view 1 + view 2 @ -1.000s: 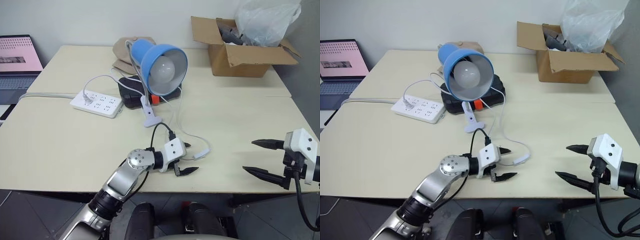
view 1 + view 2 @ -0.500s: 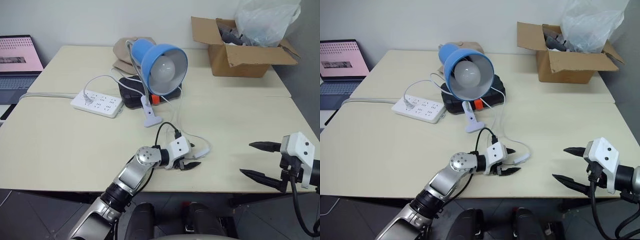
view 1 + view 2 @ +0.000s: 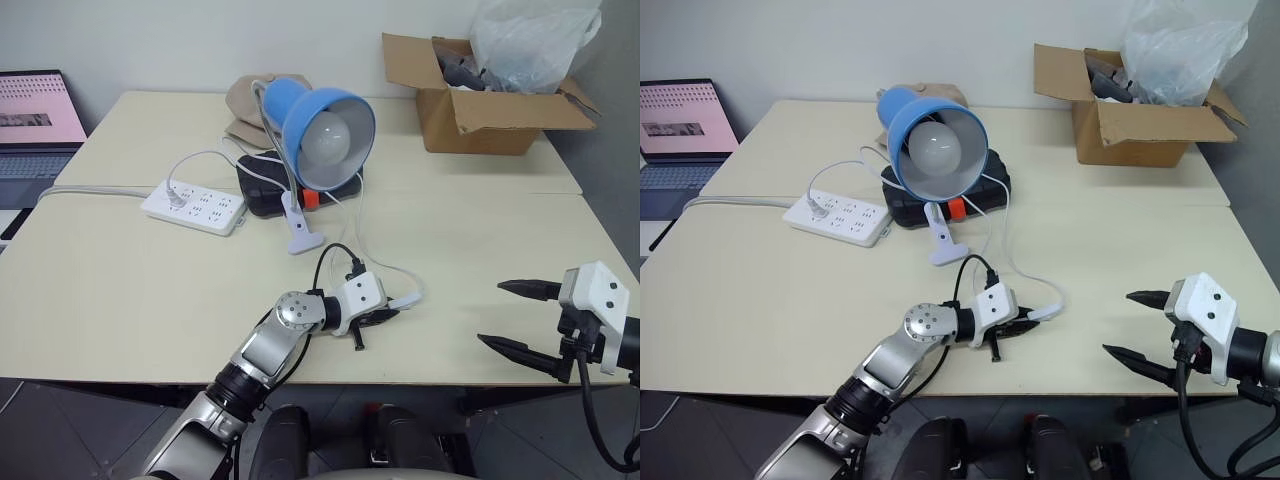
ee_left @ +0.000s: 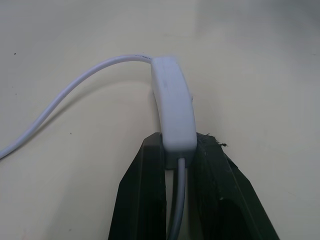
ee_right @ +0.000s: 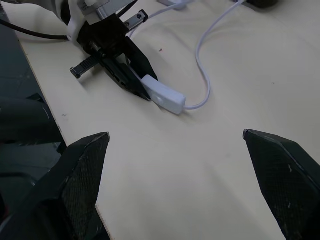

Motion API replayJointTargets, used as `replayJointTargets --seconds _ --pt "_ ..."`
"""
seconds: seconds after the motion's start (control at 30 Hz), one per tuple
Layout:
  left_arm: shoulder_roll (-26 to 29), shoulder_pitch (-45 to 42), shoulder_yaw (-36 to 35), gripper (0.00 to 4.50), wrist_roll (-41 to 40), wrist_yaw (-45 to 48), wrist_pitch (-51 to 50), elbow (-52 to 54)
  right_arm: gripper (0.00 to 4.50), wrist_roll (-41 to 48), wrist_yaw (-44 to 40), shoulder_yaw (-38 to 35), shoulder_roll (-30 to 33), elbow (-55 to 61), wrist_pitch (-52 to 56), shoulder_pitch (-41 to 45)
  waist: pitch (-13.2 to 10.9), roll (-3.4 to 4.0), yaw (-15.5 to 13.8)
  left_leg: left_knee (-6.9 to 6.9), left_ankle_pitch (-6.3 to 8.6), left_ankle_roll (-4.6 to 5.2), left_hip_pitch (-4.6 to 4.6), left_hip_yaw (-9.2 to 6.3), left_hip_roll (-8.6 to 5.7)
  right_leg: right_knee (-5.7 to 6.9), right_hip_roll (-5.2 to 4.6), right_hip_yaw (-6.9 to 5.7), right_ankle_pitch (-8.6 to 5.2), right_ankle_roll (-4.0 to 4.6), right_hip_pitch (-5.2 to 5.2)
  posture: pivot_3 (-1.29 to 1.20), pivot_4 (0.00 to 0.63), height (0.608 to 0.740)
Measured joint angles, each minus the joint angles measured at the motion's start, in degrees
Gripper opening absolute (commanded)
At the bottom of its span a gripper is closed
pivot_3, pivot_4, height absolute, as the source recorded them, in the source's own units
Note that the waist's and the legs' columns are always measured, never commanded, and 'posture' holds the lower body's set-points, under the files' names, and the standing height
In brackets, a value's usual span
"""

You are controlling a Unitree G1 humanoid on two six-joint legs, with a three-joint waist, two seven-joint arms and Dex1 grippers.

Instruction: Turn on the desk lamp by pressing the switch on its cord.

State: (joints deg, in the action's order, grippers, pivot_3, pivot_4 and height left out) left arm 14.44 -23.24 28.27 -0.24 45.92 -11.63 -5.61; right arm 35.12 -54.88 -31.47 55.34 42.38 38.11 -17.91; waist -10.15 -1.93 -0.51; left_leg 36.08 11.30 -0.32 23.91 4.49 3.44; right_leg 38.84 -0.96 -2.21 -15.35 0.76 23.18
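The desk lamp (image 3: pixel 320 125), with a blue shade and an unlit white bulb, stands clipped at the table's middle back. Its thin white cord (image 3: pixel 345 235) loops toward the front edge and runs through the small white switch (image 3: pixel 403 300). My left gripper (image 3: pixel 385 315) lies low on the table, shut on the near end of the switch (image 4: pixel 173 107), with one black finger (image 4: pixel 145 190) on each side. The switch's far end sticks out past the fingertips (image 5: pixel 162 95). My right gripper (image 3: pixel 493 313) hovers open over the front right of the table, apart from the switch.
A white power strip (image 3: pixel 193 207) with a grey cable lies at the left. A black case (image 3: pixel 262 185) sits behind the lamp clip. An open cardboard box (image 3: pixel 480 100) with a plastic bag stands at the back right. A laptop (image 3: pixel 35 120) is at the far left.
My left gripper's fingers have closed from wide open onto the end of the switch. The right gripper has stayed open and in place.
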Motion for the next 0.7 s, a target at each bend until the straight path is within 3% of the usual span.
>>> replayJointTargets --seconds 0.3,0.6,0.7 --pt "7.2 -1.28 -5.02 0.4 -2.51 5.54 -2.1 3.21 4.5 1.52 0.02 2.97 1.7 0.57 1.17 4.18 0.0 0.0 0.41 -0.03 0.0 0.0 0.0 -0.04 0.08 0.0 0.07 -0.04 -0.03 0.05 0.02 0.0 0.15 0.74" --pt "18.0 -1.8 -14.44 0.4 -11.0 12.83 -10.65 10.78 4.5 4.54 5.63 22.32 1.31 0.92 7.92 25.63 -0.04 -0.06 0.66 -0.04 0.0 0.0 0.06 -0.01 0.11 -0.05 0.05 -0.02 -0.04 0.06 0.07 0.0 0.15 0.74" --pt "20.94 -0.46 -17.43 0.4 -15.37 15.65 -14.08 13.5 4.5 4.34 6.65 30.42 -2.6 -3.14 10.82 35.6 -0.06 -0.1 0.82 -0.04 0.0 -0.01 0.07 0.06 0.15 -0.06 0.05 0.0 -0.04 0.07 0.1 0.0 0.15 0.74"
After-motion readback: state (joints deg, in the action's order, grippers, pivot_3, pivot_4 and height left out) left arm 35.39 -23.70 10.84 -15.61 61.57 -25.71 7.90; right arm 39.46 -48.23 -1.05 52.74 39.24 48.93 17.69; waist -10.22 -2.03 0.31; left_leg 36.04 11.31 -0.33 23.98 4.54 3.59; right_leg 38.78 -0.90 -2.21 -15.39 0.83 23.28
